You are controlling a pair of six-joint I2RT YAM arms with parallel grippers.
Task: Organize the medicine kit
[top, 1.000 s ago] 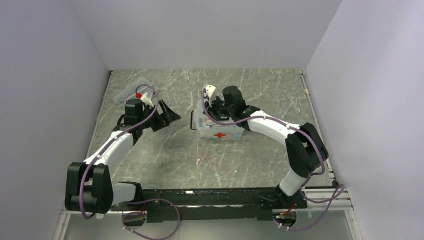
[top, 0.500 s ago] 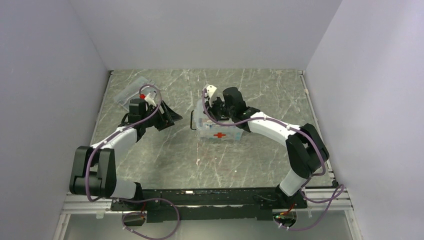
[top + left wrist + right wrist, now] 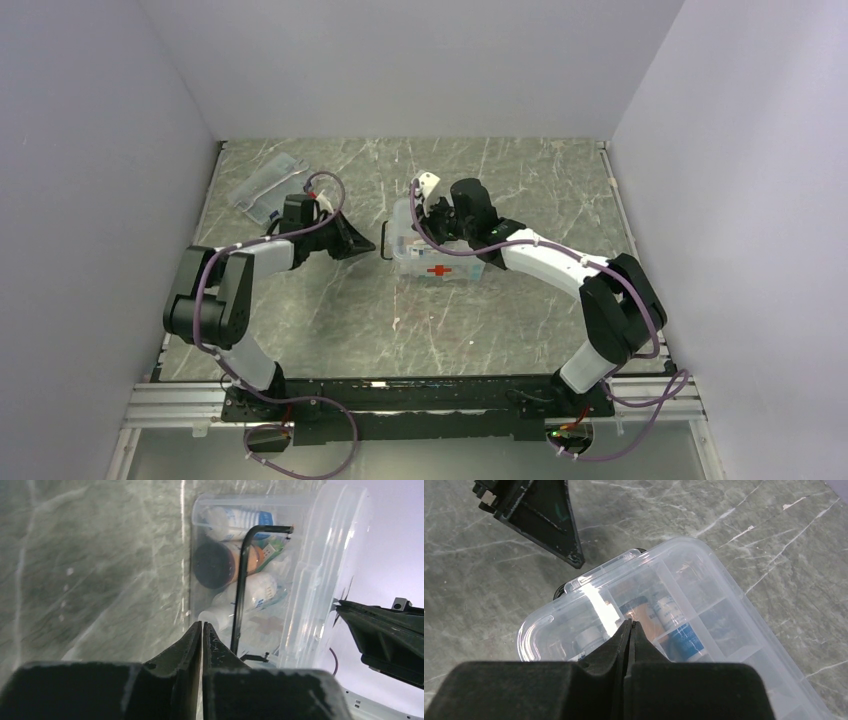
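Left gripper closed, marble table, lilac walls

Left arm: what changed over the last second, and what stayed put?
The left gripper swung right toward the medicine kit and closed, empty, at its left end. The right gripper stayed over the kit's lid, shut; the kit and the flat clear case did not move.

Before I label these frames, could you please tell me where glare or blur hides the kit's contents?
Right wrist: a white glare streak crosses the kit, washing out one strip. Left wrist: the table looks smeared, the kit's bottles are readable. Top view: even light, kit too small to read.
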